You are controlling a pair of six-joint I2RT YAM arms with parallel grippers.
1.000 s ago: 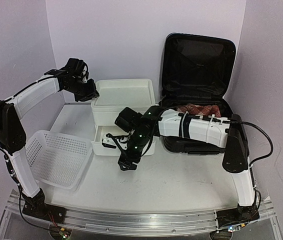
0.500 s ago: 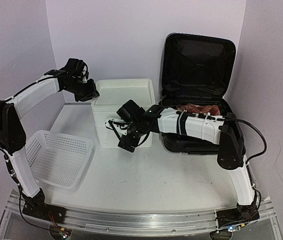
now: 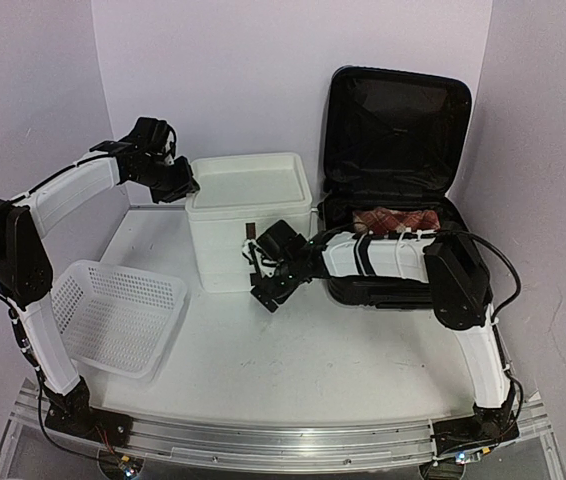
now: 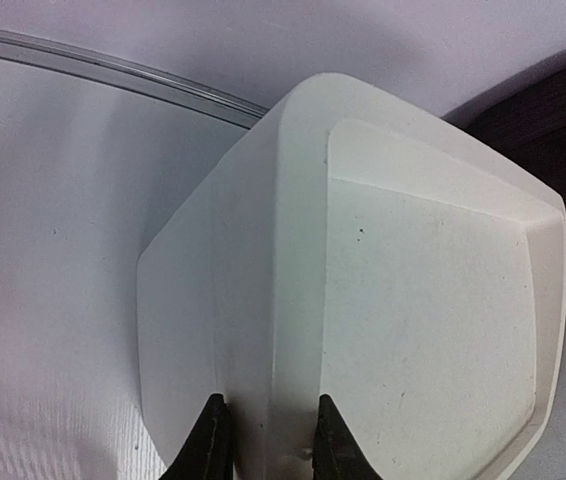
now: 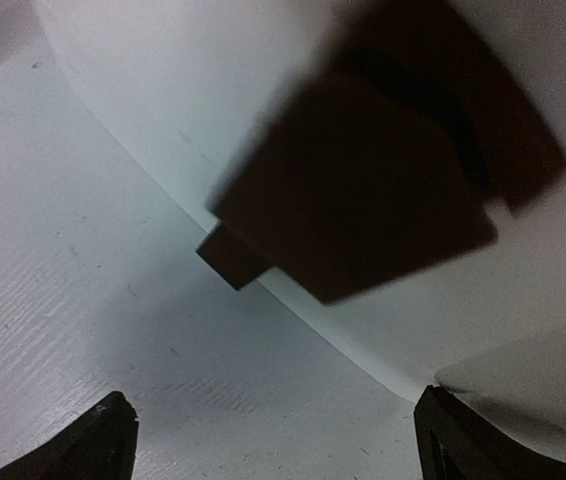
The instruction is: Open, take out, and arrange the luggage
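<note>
Suitcase (image 3: 395,140) sits open at the right rear of the table (image 3: 313,360), lid upright against the wall, plaid cloth (image 3: 403,217) in its lower half. Left gripper (image 4: 266,440) is at the top left corner of the white drawer box (image 4: 413,280), fingers clamped on its rim. Right gripper (image 5: 273,440) is low at the box front, fingers wide apart and holding nothing, with a dark tab (image 5: 363,190) just ahead. Basket (image 3: 83,270) sits at left.

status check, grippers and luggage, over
Left gripper shut on box rim. Right gripper open, low at box front. Luggage open, plaid cloth inside. Right arm lies across its front.
</note>
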